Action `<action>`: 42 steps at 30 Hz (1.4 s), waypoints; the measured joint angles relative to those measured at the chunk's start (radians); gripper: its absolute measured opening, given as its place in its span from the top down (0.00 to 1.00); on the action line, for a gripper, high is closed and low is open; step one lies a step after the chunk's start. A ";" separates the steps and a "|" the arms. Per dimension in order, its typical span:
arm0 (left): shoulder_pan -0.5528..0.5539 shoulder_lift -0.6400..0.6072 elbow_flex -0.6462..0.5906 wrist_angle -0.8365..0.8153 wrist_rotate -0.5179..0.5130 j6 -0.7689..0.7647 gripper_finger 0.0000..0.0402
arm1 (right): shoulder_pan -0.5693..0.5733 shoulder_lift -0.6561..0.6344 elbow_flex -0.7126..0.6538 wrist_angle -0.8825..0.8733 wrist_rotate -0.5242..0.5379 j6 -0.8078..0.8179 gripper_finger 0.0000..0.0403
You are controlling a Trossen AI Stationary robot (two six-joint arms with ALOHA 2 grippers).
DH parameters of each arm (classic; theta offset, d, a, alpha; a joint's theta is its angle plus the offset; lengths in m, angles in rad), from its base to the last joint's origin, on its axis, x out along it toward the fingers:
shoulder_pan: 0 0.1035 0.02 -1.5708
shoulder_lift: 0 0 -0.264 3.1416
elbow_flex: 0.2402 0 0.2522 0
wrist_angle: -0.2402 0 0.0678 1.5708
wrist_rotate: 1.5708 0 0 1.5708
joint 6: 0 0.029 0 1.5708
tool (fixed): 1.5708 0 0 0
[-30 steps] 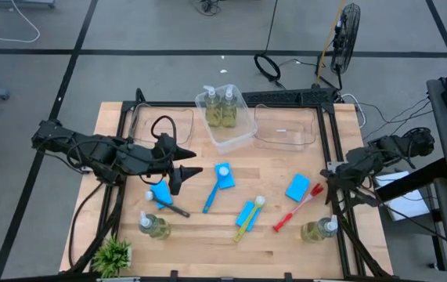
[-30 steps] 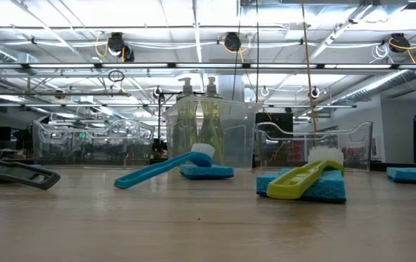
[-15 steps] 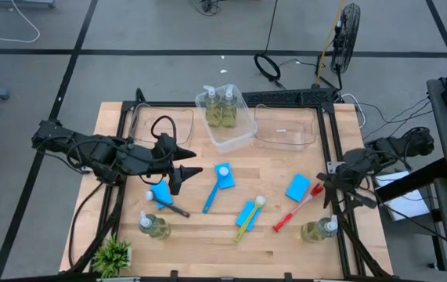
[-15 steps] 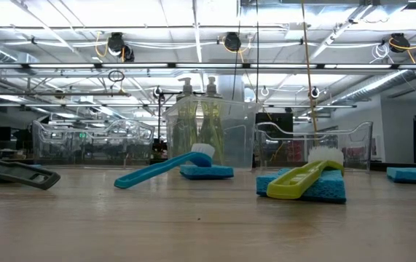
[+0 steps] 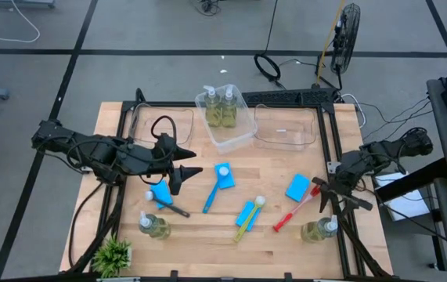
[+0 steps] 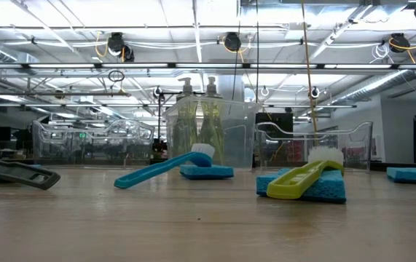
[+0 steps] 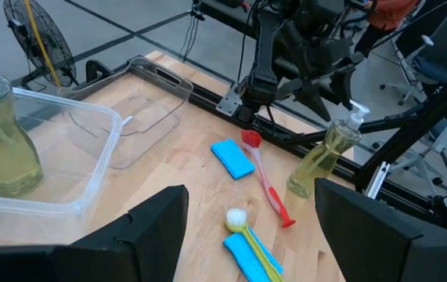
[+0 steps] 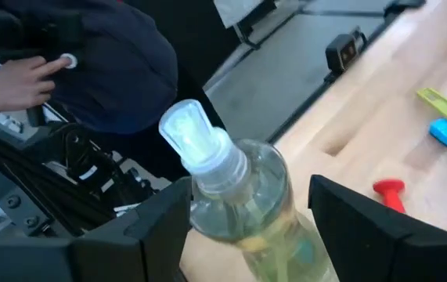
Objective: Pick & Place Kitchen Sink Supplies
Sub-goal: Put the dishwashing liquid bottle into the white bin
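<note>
A pale wooden butcher-block table carried everything. At its far edge sat a clear plastic bin holding two clear pump bottles of yellowish soap, with a second, shallower clear bin beside it to the right. Mid-table lay a slim blue dish brush, its white head resting on a flat bright-blue sponge. Nearer the front, a yellow-green brush lay across another blue sponge. To the right were a blue sponge, a red brush and a soap bottle. On the left were a blue sponge, a black brush, another soap bottle and a small green potted plant at the front corner.
</note>
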State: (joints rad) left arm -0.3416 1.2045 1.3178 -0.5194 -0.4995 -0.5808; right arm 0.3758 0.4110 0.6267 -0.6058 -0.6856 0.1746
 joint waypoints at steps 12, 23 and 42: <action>0.000 0.000 0.000 0.000 0.000 0.000 0.32 | 0.103 0.000 -0.064 0.188 0.076 0.049 0.39; 0.000 0.000 0.000 0.000 0.000 0.000 0.32 | 0.199 0.000 -0.146 0.350 0.151 0.112 0.39; 0.000 0.000 0.000 0.000 0.000 0.000 0.32 | 0.274 0.042 -0.146 0.366 0.247 0.067 0.70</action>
State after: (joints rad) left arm -0.3417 1.2045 1.3178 -0.5198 -0.4992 -0.5812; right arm 0.6493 0.4534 0.4805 -0.2397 -0.4382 0.2416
